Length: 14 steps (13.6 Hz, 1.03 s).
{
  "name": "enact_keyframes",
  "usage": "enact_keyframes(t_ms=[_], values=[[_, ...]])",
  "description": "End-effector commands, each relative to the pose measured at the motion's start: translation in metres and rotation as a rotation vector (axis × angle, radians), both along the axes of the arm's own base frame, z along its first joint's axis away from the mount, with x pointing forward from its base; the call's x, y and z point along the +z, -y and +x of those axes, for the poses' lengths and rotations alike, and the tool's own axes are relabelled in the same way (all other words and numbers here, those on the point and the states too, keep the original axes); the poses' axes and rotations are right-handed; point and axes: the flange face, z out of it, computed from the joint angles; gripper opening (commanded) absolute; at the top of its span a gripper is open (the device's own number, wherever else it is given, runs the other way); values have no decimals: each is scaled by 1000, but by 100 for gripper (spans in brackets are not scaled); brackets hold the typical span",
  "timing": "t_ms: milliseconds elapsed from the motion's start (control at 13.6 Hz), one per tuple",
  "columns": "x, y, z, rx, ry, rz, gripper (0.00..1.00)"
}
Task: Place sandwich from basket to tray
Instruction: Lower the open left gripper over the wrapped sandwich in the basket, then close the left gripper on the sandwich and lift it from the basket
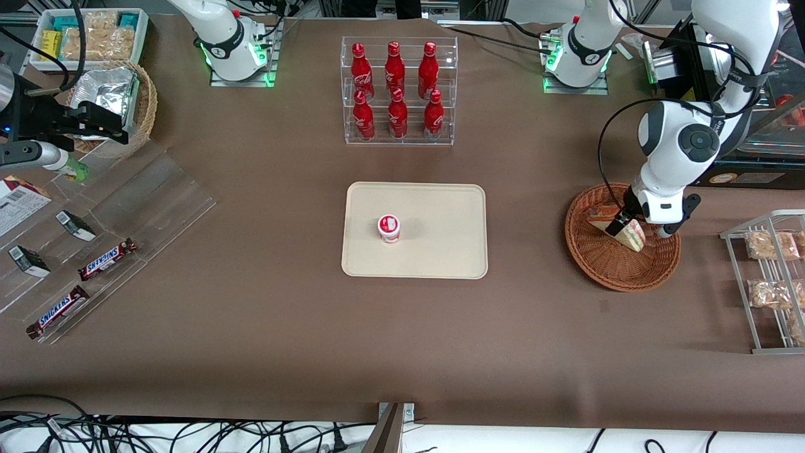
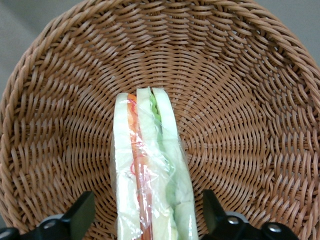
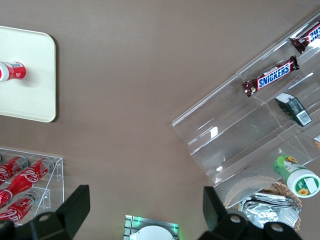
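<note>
Logging the sandwich (image 2: 150,175) first: I see a wrapped wedge with white bread, an orange-red layer and green filling, standing on edge in the basket (image 1: 619,267), its narrow end toward the basket's middle. The basket is my landmark, a round reddish-brown wicker bowl on the brown table (image 1: 264,327), toward the working arm's end. The left gripper (image 1: 627,221) is down inside the basket, its fingers (image 2: 80,215) spread open on either side of the sandwich, with a gap between each finger and the wrap. The tray (image 1: 440,251), cream and rectangular, lies well apart from the basket toward the table's middle, with a small red-and-white cup (image 1: 388,228) standing on it. Farther from the front camera than the tray stands a clear rack of red bottles (image 1: 398,91).
</note>
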Motion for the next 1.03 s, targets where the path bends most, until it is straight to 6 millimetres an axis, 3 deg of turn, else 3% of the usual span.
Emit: enact_keyframes(t_ms=[0, 367, 514, 954], values=[[4, 3, 1, -14, 17, 14, 0], [19, 4, 6, -23, 41, 18, 0], [42, 1, 17, -37, 33, 35, 0], [169, 11, 86, -63, -107, 17, 0]])
